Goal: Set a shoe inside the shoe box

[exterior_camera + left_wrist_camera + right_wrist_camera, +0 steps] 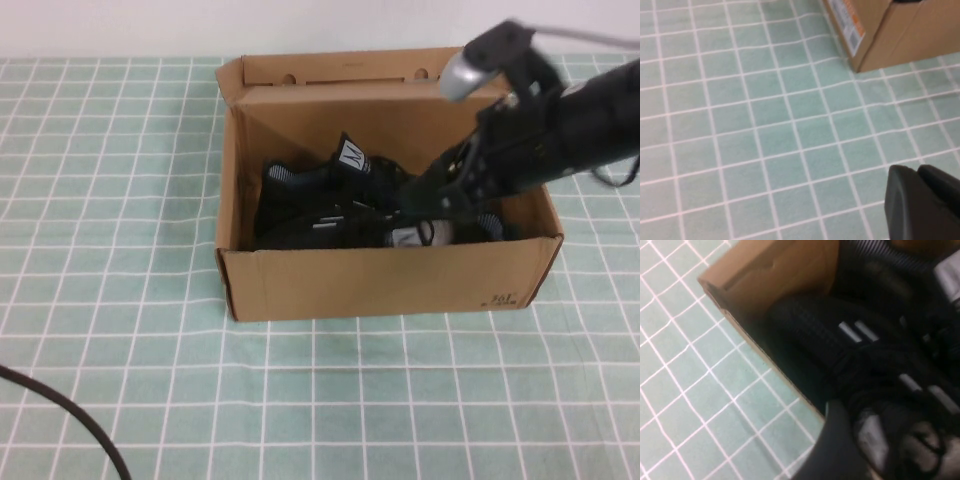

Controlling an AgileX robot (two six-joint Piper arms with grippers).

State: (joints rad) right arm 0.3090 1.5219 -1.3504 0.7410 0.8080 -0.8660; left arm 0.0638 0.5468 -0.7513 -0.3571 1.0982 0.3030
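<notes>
Release step: the shoe (330, 205) lies inside the shoe box (385, 280); right gripper (440, 200) inside box, jaws spread, let go. Left gripper (920, 200) closed, beside box. Next: lift clear.

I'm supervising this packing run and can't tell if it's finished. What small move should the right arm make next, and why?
Probably lift the right gripper straight up out of the brown cardboard shoe box. Its jaws look open and the black mesh sneaker already lies inside, so nothing seems left to hold. The left gripper sits shut over the green checked cloth.
</notes>
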